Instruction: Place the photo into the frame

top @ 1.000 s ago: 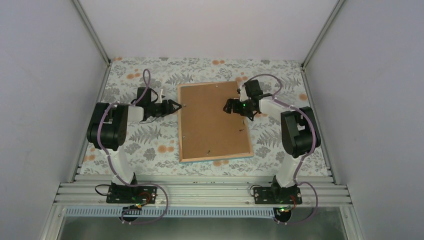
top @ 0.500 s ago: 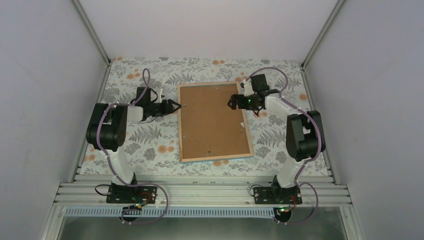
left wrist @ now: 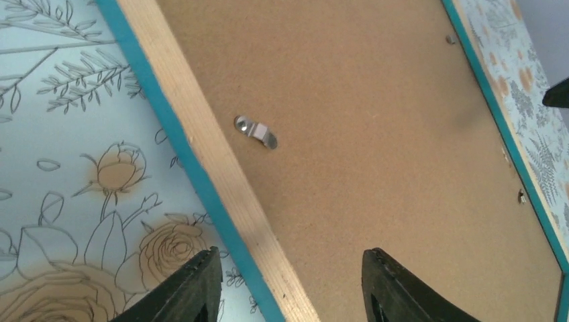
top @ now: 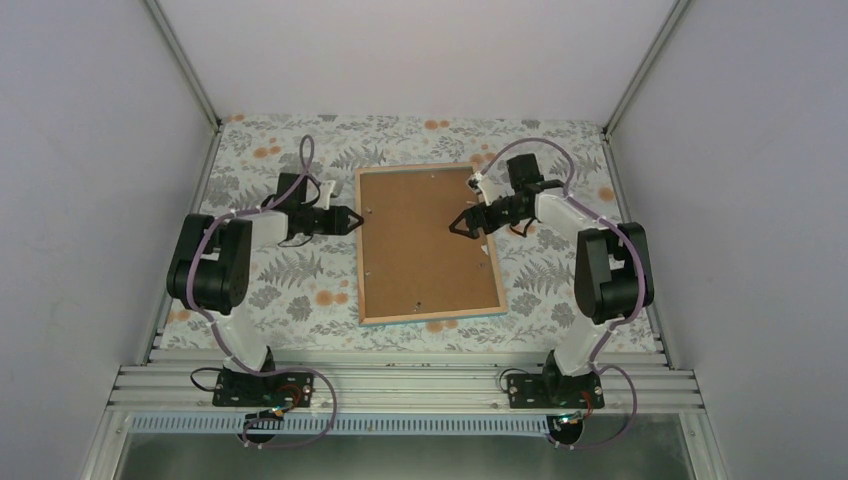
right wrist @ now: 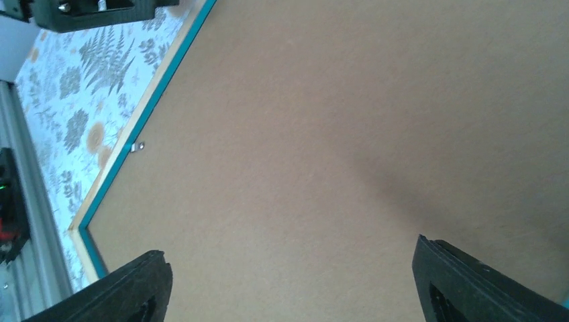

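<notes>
The frame (top: 430,316) lies face down on the flowered table, pale wood back up and teal at its edges. The brown backing board (top: 425,240) fills it. The photo is hidden. My left gripper (top: 356,218) is open and empty, its fingers straddling the frame's left rail (left wrist: 215,168) just short of a metal clip (left wrist: 256,131). In the left wrist view the gripper (left wrist: 292,285) has one finger over the table and one over the board. My right gripper (top: 459,225) is open and empty, low over the board (right wrist: 322,134) near its upper right; in its own view it (right wrist: 288,282) is spread wide.
The flowered tablecloth (top: 290,280) surrounds the frame. More small clips sit on the board's edges, one on the left rail (right wrist: 137,145). The enclosure's walls and aluminium posts (top: 625,90) bound the table. The left arm's tip (right wrist: 94,13) shows opposite the right gripper.
The right gripper has swung from the frame's upper right edge up and inward over the board. The left arm has shifted a little, its gripper moving slightly right onto the frame's left rail.
</notes>
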Available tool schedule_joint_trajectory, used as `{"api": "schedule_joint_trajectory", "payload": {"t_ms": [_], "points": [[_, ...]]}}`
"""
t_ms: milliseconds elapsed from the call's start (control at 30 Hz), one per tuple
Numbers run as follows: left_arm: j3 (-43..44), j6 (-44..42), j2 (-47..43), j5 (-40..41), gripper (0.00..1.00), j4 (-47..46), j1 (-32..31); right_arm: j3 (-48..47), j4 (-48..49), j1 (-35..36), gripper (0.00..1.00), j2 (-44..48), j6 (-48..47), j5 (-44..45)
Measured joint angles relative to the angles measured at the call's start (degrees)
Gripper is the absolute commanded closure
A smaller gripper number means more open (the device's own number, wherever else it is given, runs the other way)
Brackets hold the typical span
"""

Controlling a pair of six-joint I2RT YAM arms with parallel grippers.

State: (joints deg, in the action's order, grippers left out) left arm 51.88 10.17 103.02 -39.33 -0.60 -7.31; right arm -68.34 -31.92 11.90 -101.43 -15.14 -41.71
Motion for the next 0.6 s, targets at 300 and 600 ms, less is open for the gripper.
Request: {"api": "schedule_joint_trajectory", "payload": {"t_ms": [300,600], "points": [[4.79,-6.51,3.58,2.49,0.61,5.90,-1.01,4.68,1.77,0.00,0.26,-2.99,-2.38,-5.07],[9.75,-11.32,7.13,6.47,0.66,10.56,-2.49,9.60,5.44,-0.11,0.31,-4.28,-1.70,-6.80]]}}
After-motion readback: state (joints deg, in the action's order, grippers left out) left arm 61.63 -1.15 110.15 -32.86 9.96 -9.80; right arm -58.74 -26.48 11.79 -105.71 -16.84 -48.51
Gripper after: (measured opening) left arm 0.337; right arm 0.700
